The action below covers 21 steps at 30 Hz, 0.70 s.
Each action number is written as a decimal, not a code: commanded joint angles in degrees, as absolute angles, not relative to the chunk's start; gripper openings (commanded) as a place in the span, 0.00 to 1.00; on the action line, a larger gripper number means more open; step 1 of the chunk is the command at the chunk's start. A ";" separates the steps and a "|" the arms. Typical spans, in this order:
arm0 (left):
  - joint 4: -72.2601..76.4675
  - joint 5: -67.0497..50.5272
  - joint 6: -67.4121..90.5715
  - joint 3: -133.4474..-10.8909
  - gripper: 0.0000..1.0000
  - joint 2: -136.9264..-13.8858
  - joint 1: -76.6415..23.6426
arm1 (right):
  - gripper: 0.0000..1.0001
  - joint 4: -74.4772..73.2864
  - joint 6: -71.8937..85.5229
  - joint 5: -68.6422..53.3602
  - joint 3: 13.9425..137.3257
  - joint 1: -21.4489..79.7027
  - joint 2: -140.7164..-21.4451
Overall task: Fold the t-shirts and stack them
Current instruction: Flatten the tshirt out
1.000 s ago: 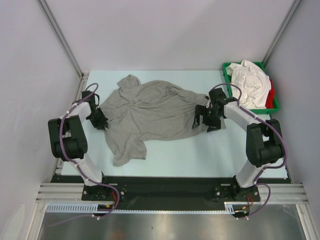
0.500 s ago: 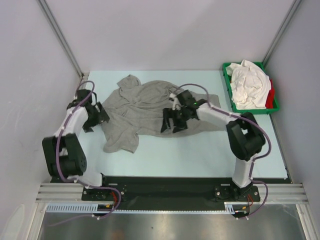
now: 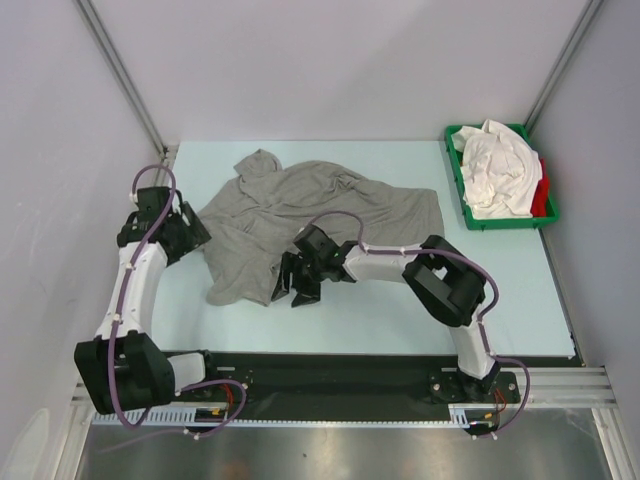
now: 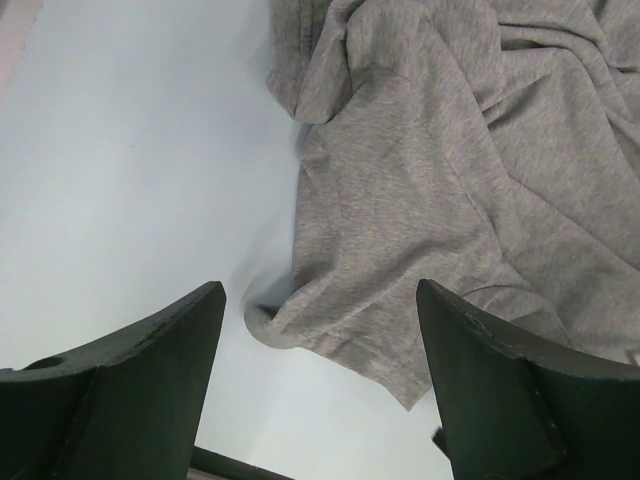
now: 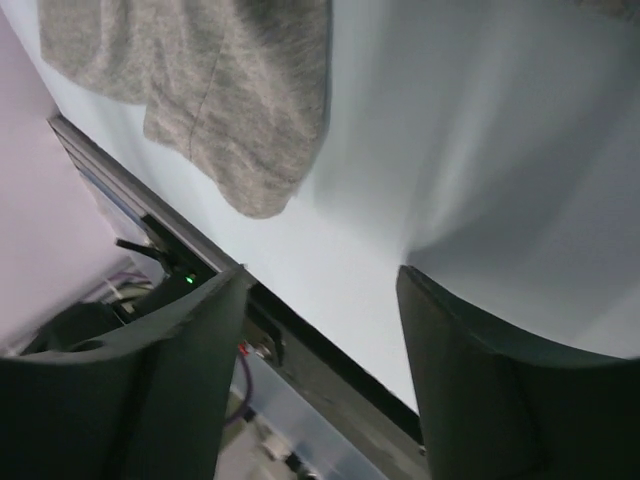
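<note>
Broadly, the smooth pale table carries the heather grey t-shirt, soft and rumpled at centre, long axis left to right; the green plastic tray at far right holds crumpled white t-shirts over a red t-shirt; the left gripper and right gripper both gape wide, empty.

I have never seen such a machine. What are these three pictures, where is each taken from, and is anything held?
These are two robot arms fixed at the near edge of a table. The wide picture comes from a camera above and behind them. The other two come from wrist cameras: one looks past the left pincer, one past the right pincer. A crumpled grey t-shirt lies on the table. At the far right, a green tray holds white shirts and a red one. Both pincers are open and hold nothing.
</note>
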<state>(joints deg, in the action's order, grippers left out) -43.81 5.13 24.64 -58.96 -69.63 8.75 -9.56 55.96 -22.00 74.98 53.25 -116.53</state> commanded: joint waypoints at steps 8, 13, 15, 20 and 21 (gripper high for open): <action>-42.19 2.81 25.40 -55.64 0.83 -63.55 8.44 | 0.62 -8.86 72.59 -14.25 82.79 55.72 -124.98; -42.28 2.99 24.17 -56.34 0.83 -63.02 8.44 | 0.43 -9.49 74.18 -17.39 85.69 55.90 -128.23; -42.19 2.46 23.65 -56.86 0.83 -63.54 8.35 | 0.21 -12.29 72.34 -17.75 86.31 56.07 -127.97; -42.01 -6.93 19.87 -56.87 0.80 -67.05 8.35 | 0.02 -19.87 62.60 -14.23 80.70 53.10 -119.55; -42.19 -8.42 19.08 -56.00 0.79 -68.45 8.44 | 0.02 -19.08 57.62 -17.54 76.59 50.56 -116.49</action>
